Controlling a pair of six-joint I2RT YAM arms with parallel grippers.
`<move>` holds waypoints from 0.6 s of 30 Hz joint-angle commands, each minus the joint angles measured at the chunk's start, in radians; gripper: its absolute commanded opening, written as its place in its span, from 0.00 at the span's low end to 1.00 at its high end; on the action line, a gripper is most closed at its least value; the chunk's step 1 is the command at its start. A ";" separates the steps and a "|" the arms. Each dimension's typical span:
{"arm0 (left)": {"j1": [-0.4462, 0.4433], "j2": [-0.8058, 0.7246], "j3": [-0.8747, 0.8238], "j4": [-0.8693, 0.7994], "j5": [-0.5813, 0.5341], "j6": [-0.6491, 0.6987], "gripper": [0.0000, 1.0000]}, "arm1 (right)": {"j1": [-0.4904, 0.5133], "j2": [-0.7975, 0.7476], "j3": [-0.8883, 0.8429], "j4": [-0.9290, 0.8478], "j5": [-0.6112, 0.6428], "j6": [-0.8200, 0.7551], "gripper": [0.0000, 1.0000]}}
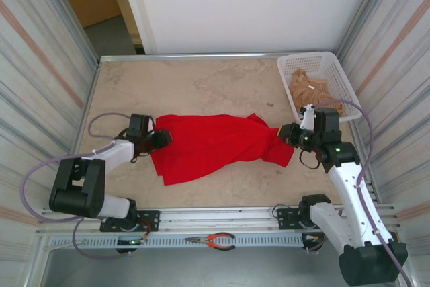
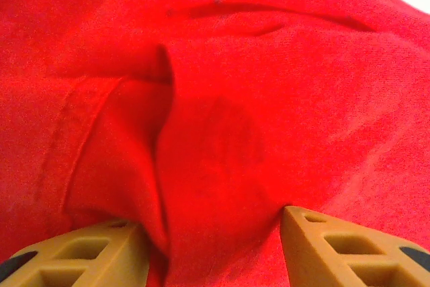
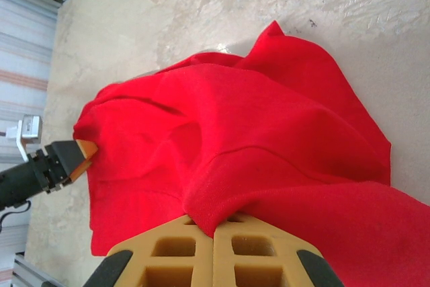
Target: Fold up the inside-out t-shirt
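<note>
The inside-out t-shirt is a crumpled bright red cloth stretched left to right across the middle of the table. My left gripper is at its left edge. In the left wrist view its fingers stand well apart, open, with a bulge of red cloth between them and a hemmed edge to the left. My right gripper is at the shirt's right end. Its jaws are shut on a pinched fold of the t-shirt. In the right wrist view the left gripper's fingertip pokes against the far edge of the cloth.
A white basket holding a tan cloth stands at the back right corner. The beige table is bare behind the shirt. Red-handled pliers lie on the rail at the near edge. Corrugated walls close both sides.
</note>
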 commanded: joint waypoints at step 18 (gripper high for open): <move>0.006 -0.124 -0.039 0.030 0.050 -0.004 0.51 | -0.006 -0.004 0.001 0.027 -0.003 -0.003 0.00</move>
